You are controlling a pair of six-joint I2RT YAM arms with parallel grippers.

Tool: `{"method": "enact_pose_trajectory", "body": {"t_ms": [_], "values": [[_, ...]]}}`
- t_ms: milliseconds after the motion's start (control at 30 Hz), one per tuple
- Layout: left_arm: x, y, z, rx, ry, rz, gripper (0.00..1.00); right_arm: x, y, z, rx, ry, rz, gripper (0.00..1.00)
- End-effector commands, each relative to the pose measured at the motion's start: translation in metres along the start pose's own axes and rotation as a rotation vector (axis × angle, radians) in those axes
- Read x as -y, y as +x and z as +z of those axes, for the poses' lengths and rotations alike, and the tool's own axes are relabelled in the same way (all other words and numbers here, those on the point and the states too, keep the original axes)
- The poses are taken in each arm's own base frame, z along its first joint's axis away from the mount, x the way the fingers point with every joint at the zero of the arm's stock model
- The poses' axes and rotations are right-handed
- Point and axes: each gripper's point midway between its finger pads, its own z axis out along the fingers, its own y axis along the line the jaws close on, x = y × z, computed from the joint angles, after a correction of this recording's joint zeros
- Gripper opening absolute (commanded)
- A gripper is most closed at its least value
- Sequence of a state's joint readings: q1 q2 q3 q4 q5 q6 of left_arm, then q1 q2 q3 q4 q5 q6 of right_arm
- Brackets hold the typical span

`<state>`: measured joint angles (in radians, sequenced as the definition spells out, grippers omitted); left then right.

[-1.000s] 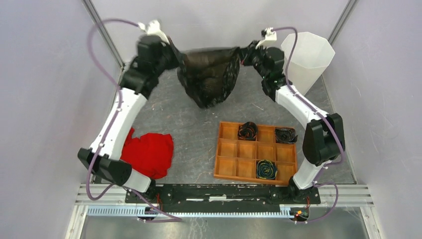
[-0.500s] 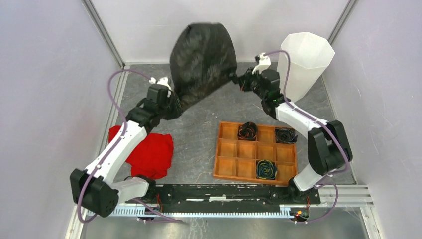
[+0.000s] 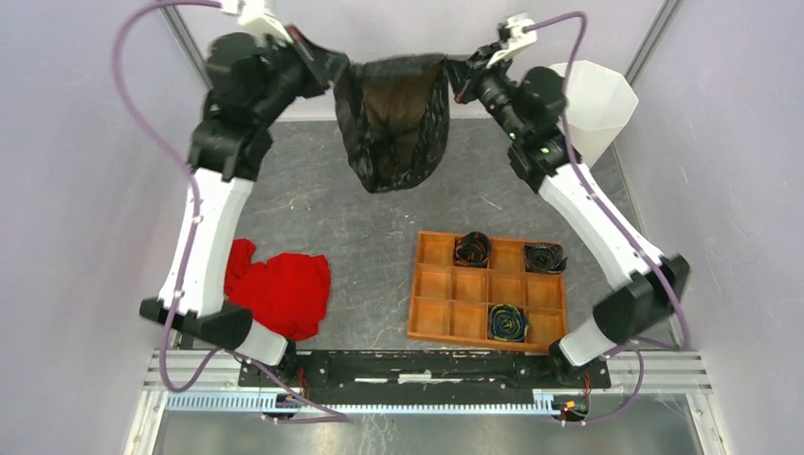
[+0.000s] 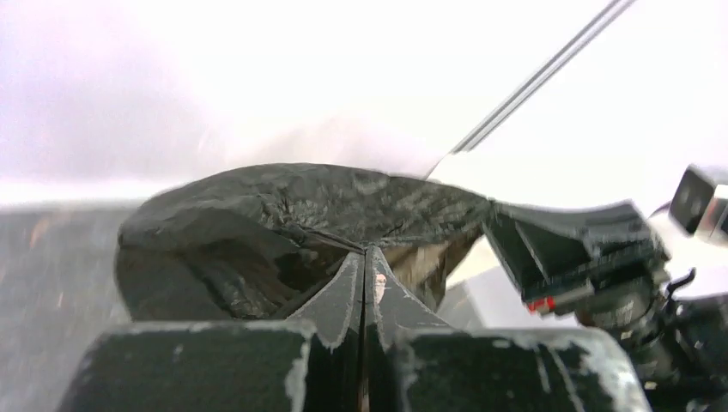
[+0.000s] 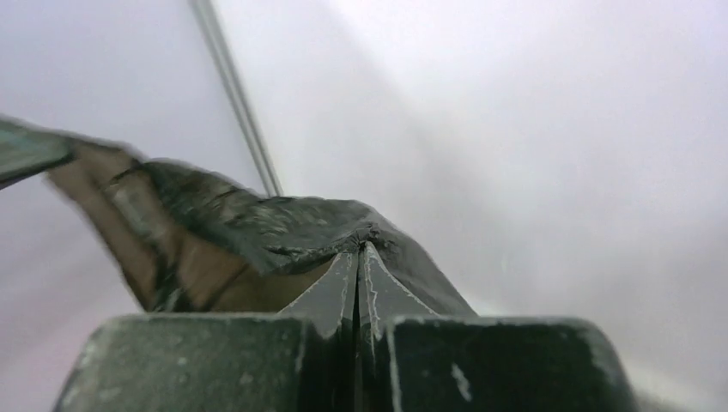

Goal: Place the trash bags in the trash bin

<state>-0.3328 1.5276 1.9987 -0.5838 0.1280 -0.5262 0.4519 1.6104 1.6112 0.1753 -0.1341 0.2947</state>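
Note:
A black crinkled trash bag [image 3: 395, 123] hangs open in the air at the back centre, its mouth stretched between my two grippers. My left gripper [image 3: 339, 68] is shut on the bag's left rim, seen close in the left wrist view [image 4: 365, 254] with the bag [image 4: 283, 223] ahead. My right gripper [image 3: 451, 70] is shut on the right rim, seen in the right wrist view [image 5: 360, 249] with the bag [image 5: 249, 227]. The translucent white trash bin [image 3: 597, 104] stands at the back right, partly behind the right arm.
An orange-brown compartment tray [image 3: 446, 318] at the front right holds three rolled black bags [image 3: 471, 249]. A red cloth [image 3: 280, 292] lies at the front left. Enclosure walls stand close on all sides.
Both arms have risen toward the back wall. The bag, ballooned upward half a second ago, now hangs down with its mouth pulled wide between the grippers.

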Motion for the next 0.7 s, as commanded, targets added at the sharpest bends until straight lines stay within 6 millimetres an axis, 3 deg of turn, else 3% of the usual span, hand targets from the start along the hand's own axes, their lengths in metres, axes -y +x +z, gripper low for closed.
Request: {"method": "enact_pose_trajectory", "body": {"t_ms": [0, 33, 67, 100, 167, 300, 367, 400, 433, 500, 667], "values": [[0.052, -0.073, -0.08, 0.242, 0.13, 0.025, 0.02, -0.062, -0.116, -0.052, 0.33, -0.139, -0.13, 0.01], [0.038, -0.06, -0.075, 0.231, 0.088, 0.011, 0.02, -0.067, -0.114, -0.06, 0.354, -0.171, -0.128, 0.0], [0.029, -0.051, -0.085, 0.239, 0.06, 0.005, 0.02, -0.07, -0.106, -0.064, 0.361, -0.196, -0.122, 0.0], [0.009, -0.028, -0.084, 0.208, 0.008, -0.002, 0.02, -0.071, -0.088, -0.068, 0.351, -0.215, -0.122, 0.0], [-0.033, 0.028, -0.085, 0.117, -0.101, -0.01, 0.02, -0.064, -0.035, -0.072, 0.273, -0.224, -0.115, 0.0], [-0.104, 0.159, -0.102, -0.131, -0.255, -0.086, 0.02, -0.041, 0.108, -0.093, 0.004, -0.214, -0.048, 0.0], [-0.127, 0.209, -0.114, -0.211, -0.301, -0.145, 0.02, -0.036, 0.158, -0.107, -0.107, -0.219, -0.013, 0.0], [-0.135, 0.224, -0.118, -0.231, -0.32, -0.167, 0.02, -0.037, 0.173, -0.112, -0.138, -0.229, 0.003, 0.0], [-0.136, 0.237, -0.121, -0.257, -0.308, -0.185, 0.02, -0.037, 0.184, -0.119, -0.163, -0.234, 0.022, 0.0], [-0.134, 0.243, -0.122, -0.264, -0.292, -0.199, 0.02, -0.04, 0.192, -0.125, -0.178, -0.25, 0.04, 0.0], [-0.112, 0.22, -0.111, -0.267, -0.217, -0.179, 0.02, -0.044, 0.179, -0.127, -0.214, -0.256, -0.017, 0.0]]}}
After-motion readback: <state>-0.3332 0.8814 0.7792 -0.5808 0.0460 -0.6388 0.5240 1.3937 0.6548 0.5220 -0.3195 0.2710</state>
